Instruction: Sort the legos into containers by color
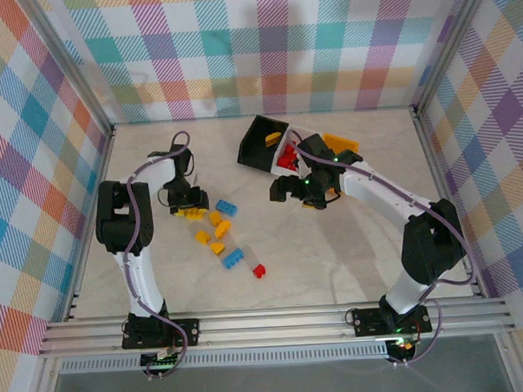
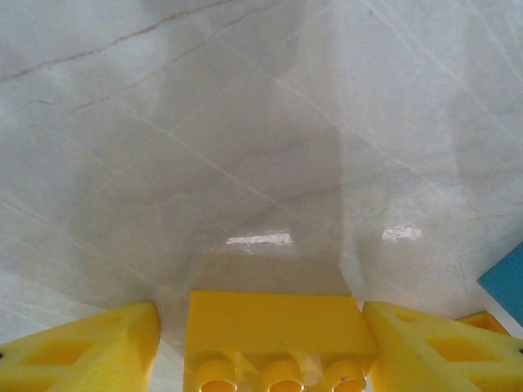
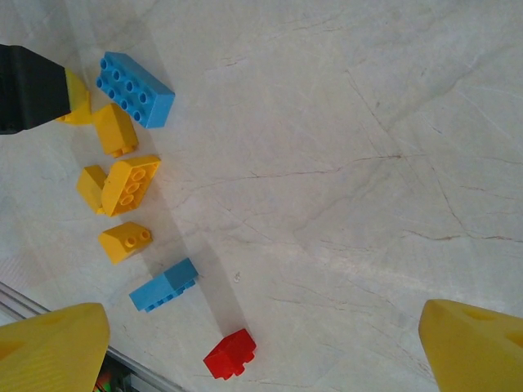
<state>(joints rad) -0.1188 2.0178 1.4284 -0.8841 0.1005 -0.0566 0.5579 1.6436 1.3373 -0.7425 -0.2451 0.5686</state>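
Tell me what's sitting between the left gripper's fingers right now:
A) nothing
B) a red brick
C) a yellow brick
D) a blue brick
C: the left wrist view shows a yellow studded brick lying between the two yellow fingers of the left gripper.

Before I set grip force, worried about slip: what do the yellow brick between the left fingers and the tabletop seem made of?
Yellow brick: likely hard moulded plastic, smooth, slightly glossy; crisp edges, shiny studs. Tabletop: glossy marble-look surface, perhaps laminate or vinyl; faint veins and bright light reflections.
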